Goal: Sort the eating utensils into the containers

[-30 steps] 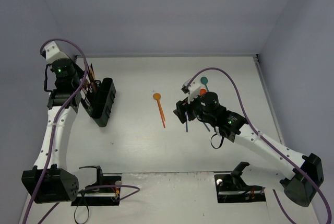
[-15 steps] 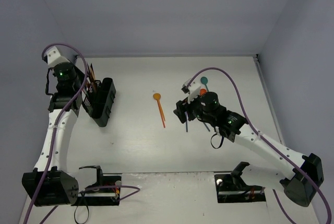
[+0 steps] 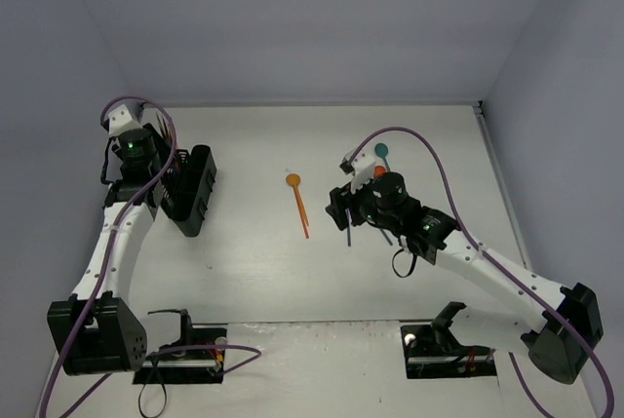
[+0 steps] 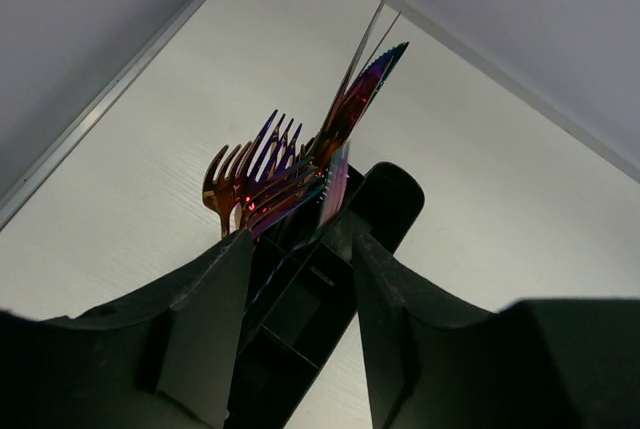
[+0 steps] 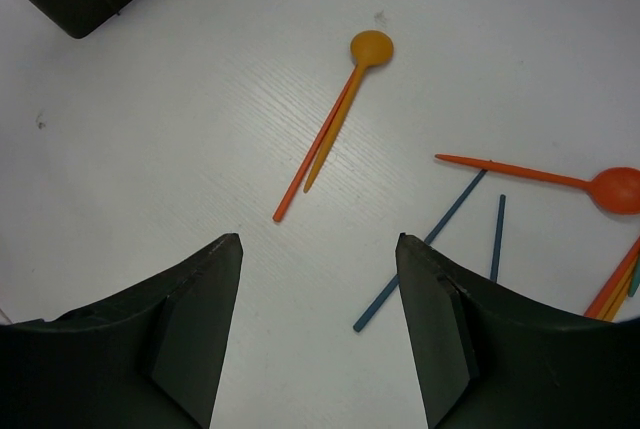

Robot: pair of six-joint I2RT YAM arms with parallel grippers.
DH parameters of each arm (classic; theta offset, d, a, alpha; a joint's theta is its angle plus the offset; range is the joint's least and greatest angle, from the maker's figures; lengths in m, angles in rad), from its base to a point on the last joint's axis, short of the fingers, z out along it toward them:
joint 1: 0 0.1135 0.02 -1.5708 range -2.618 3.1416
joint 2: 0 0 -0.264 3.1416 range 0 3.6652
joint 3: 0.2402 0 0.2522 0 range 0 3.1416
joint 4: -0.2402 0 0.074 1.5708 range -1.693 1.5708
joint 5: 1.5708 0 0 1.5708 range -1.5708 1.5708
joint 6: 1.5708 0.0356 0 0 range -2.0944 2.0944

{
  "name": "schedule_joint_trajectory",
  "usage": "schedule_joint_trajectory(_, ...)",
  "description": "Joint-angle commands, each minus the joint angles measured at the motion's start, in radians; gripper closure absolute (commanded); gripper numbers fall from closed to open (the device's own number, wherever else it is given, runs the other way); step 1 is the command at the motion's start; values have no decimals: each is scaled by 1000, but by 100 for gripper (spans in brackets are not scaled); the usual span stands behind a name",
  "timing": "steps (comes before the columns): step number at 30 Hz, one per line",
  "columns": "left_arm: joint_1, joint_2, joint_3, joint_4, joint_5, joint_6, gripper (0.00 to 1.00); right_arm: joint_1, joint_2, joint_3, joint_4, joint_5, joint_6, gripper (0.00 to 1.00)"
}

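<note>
Eating utensils [image 4: 270, 184] upright in black caddy [image 4: 385, 199] below parted left fingers [image 4: 200, 329]; orange spoon [image 5: 370, 47] loose before parted, empty right fingers [image 5: 190, 319].

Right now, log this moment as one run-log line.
left gripper: open over caddy | forks: upright in caddy | right gripper: open, empty | yellow-orange spoon: unsorted

Prob. a robotics lab cell: bare white table [image 3: 253, 282], plain grey walls [image 3: 292, 19], bolted L arm [image 3: 107, 247] + R arm [image 3: 487, 269].
</note>
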Motion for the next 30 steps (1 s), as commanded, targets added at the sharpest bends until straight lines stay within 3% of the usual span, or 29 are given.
schedule_joint_trajectory(1,0,-80,86,-18,48,36,47,-31,21,-6,53,53,63,41)
schedule_joint_trajectory(4,-25,-101,139,-112,101,42,41,-74,22,-20,48,68,91,43)
schedule_joint_trajectory(7,-61,-103,170,-199,139,34,41,-123,21,-37,43,58,132,45)
schedule_joint_trajectory(12,-230,-98,186,-290,177,51,40,-157,92,-11,21,18,147,54)
schedule_joint_trajectory(21,-266,-118,66,-313,333,36,39,-131,315,100,14,1,186,57)
schedule_joint_trajectory(26,-429,-29,79,-280,224,-39,39,-138,335,92,13,103,229,57)
schedule_joint_trajectory(30,-554,137,158,-237,138,-118,39,-169,278,30,10,172,275,56)
